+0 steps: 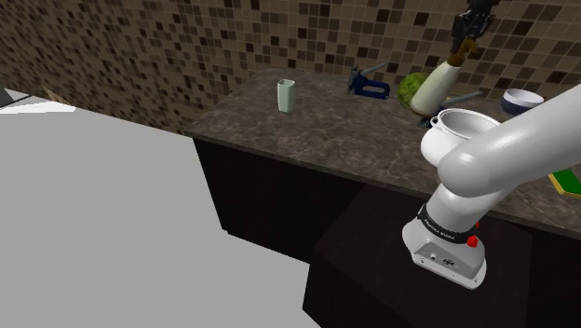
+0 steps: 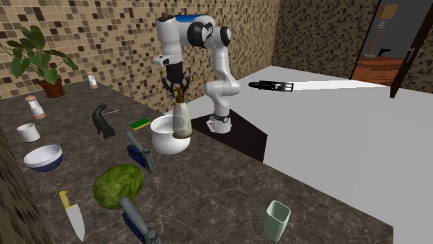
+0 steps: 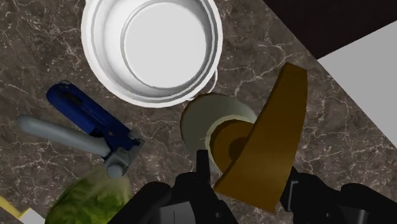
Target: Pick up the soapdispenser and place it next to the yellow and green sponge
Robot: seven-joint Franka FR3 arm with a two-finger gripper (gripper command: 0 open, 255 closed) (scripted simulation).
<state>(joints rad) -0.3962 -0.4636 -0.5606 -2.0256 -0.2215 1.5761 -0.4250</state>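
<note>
**Soap dispenser pinched by its pump, held off the counter beside the pot**

Shoulder view: the gripper [image 1: 468, 39] sits at the top edge with its upper part cut off. The fingers are too small here to read any gap. The soap dispenser [image 1: 436, 86] hangs below it: a cream bulb-shaped body narrowing to a neck, with a brown pump on top. It slants in this view, base toward the white pot [image 1: 466, 135], and covers part of the cabbage [image 1: 408, 90] behind it. The arm [image 1: 507, 149] hides much of the counter [image 1: 307, 130] on this view's right. The sponge [image 1: 566, 182] is a green sliver cut by the frame edge.

Second exterior view: the soap dispenser hangs in front of the pot's rim, base clear of the counter. Its body reads cream with faint mottling. The sponge, yellow and green, lies flat just past the pot on this view's left, apart from the soap dispenser. The fingertips merge with the dark pump, so the contact is hard to make out.

Wrist view: this looks down the soap dispenser's length. The brown pump lever is clamped between the two black fingers [image 3: 191, 197], jaws closed onto it. Only the cream shoulder of the body shows under the lever. It sits just beside the pot's rim, not over the opening. A blue stapler [image 3: 95, 124] lies beside the pot, and the cabbage is cut off at the frame edge.
</note>
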